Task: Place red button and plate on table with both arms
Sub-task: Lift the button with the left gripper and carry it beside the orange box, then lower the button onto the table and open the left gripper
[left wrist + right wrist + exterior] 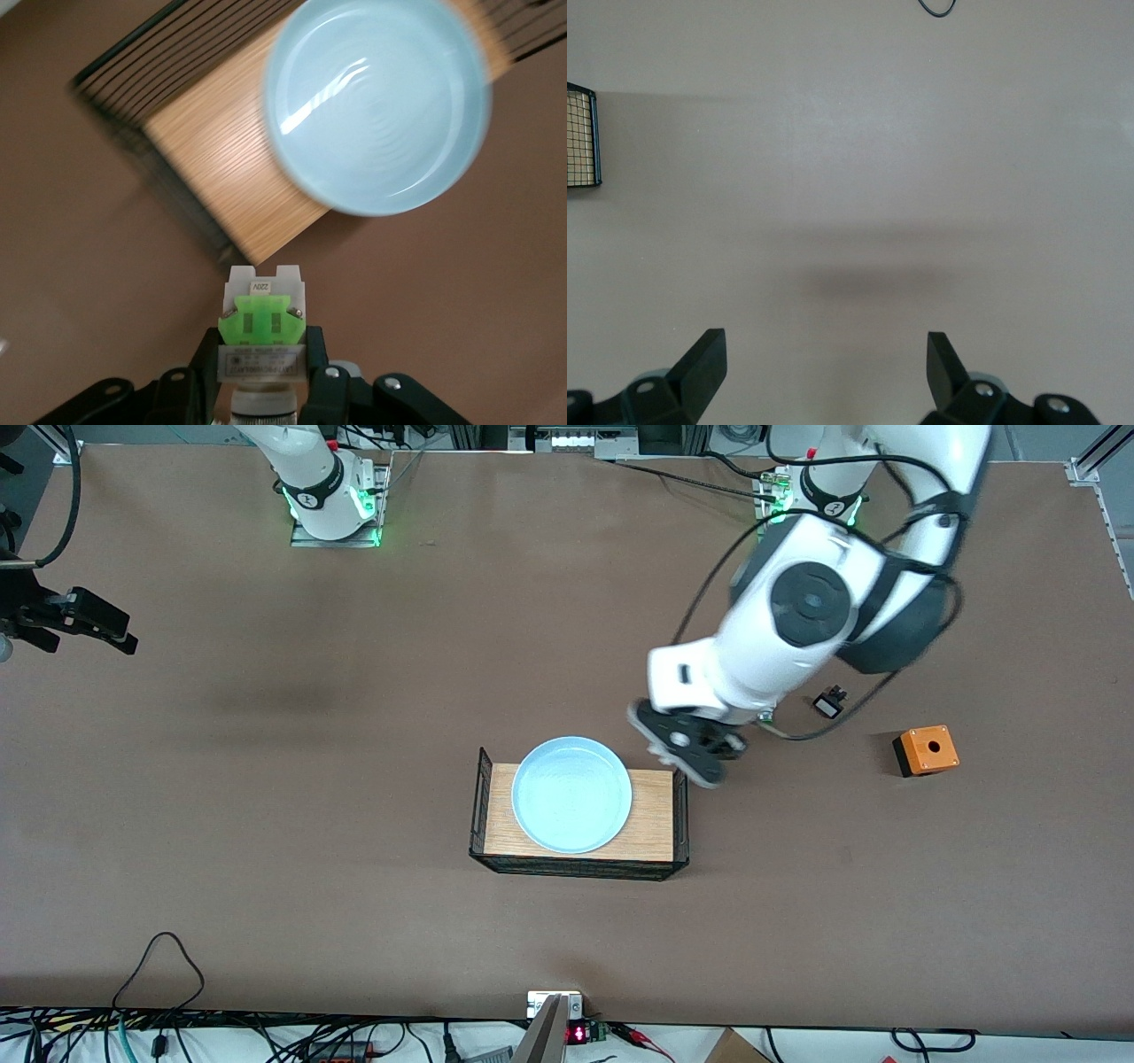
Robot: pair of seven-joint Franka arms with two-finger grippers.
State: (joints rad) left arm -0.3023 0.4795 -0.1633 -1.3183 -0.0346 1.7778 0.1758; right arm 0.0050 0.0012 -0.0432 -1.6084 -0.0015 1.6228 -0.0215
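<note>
My left gripper (700, 757) hangs over the table (266, 797) beside the tray's end toward the left arm. It is shut on the red button (262, 314). The button's white and light-green body sticks out between the fingers (321, 354), and its cap is hidden. The pale-blue plate (572, 794) lies on the wooden tray (651, 824) and shows in the left wrist view too, plate (376, 106) on tray (221, 150). My right gripper (97, 624) waits open over the right arm's end of the table, with only bare tabletop between its fingers (709, 359).
An orange box with a hole (926, 750) stands toward the left arm's end. A small black-and-white switch (830, 703) lies beside it, farther from the front camera. The tray has black wire ends (583, 137). Cables hang along the table's front edge.
</note>
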